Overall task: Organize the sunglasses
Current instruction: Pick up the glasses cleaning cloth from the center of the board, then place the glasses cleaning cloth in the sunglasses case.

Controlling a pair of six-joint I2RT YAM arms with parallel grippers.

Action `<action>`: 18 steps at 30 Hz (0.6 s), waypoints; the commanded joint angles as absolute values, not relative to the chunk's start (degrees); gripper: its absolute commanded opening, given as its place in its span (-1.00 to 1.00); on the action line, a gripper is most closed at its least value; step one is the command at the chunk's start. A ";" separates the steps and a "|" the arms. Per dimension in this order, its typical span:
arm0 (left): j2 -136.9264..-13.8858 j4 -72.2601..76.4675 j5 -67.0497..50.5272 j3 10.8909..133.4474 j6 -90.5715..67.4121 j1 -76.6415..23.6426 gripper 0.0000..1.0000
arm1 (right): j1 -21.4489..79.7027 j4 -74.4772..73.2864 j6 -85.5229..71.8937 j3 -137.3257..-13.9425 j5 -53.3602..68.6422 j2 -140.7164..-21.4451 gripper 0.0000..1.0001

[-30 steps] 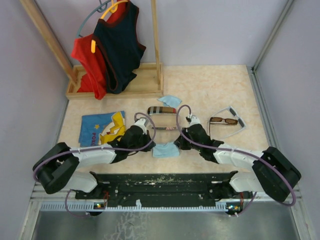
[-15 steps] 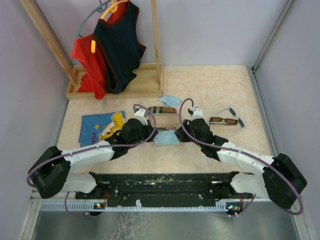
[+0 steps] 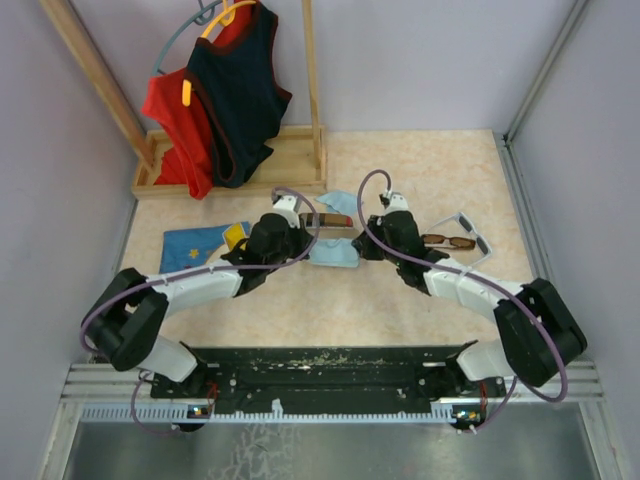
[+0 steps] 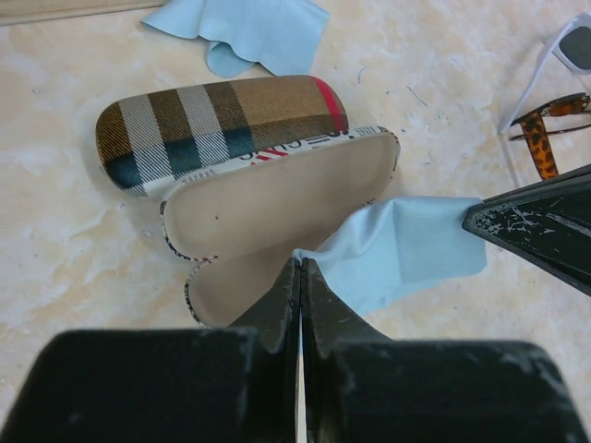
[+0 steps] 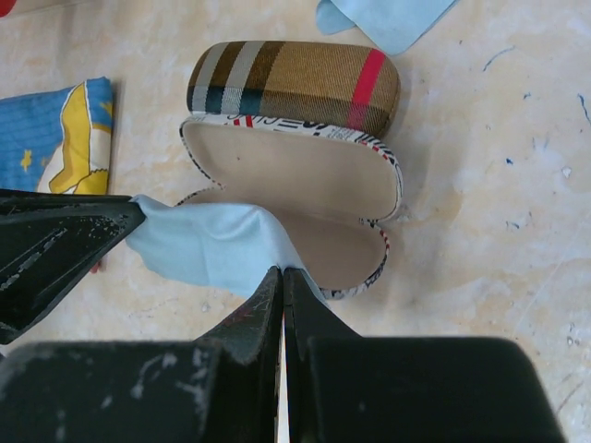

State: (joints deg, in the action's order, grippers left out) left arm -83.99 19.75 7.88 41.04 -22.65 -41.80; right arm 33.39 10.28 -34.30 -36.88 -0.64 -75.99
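From above, you see the brown sunglasses (image 3: pixel 450 241) well right of the plaid case (image 3: pixel 322 220), long axis running left-right. The white sunglasses (image 3: pixel 476 238) lie just beside them, angled. At the left wrist, your left gripper (image 4: pixel 300 277) is closed, pinching a corner of the light-blue cloth (image 4: pixel 406 249) in front of the plaid case. At the right wrist, your right gripper (image 5: pixel 282 277) clamps the cloth's other end over the open case (image 5: pixel 295 175), which touches the plaid case.

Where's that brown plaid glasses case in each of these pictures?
Top external: plaid case just above the picture's centre.
Left wrist: upper left, behind the open case.
Right wrist: top centre, behind the open case.
Shared landmark: the beige-lined open case lying against it, light-blue cloth overlapping that.
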 commanded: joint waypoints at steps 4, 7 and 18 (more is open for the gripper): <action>-88.04 23.87 5.81 44.34 -20.31 -38.08 -0.99 | 30.23 16.20 -32.66 -42.41 4.51 -81.40 -1.00; -89.41 24.48 4.58 44.92 -20.54 -36.54 -0.99 | 29.43 16.80 -32.41 -43.48 5.32 -83.54 -1.00; -95.39 26.61 -0.13 46.60 -20.96 -33.55 -0.99 | 27.18 18.41 -31.46 -45.75 7.23 -89.41 -1.00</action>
State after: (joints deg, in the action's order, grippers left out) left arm -93.58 24.21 3.01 44.64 -21.30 -34.54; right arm 27.90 14.87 -32.91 -42.37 5.78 -87.94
